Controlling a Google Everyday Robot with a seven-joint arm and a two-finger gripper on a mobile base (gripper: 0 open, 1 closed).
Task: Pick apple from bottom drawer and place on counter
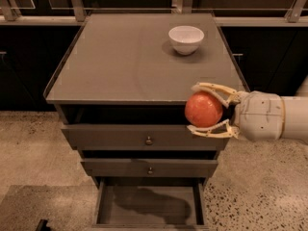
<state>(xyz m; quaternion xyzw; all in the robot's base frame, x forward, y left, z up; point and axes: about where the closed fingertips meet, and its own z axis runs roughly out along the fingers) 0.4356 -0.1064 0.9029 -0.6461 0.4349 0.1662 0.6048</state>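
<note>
The red-orange apple is held in my gripper, whose pale fingers close on it from above and below. The gripper comes in from the right and holds the apple at the front right edge of the counter, level with its rim and in front of the top drawer. The bottom drawer stands pulled open below, its flat floor bare.
A white bowl stands at the back right of the counter. Two knobbed drawers sit slightly open above the bottom one. Speckled floor lies around the cabinet, dark cabinets and a rail behind.
</note>
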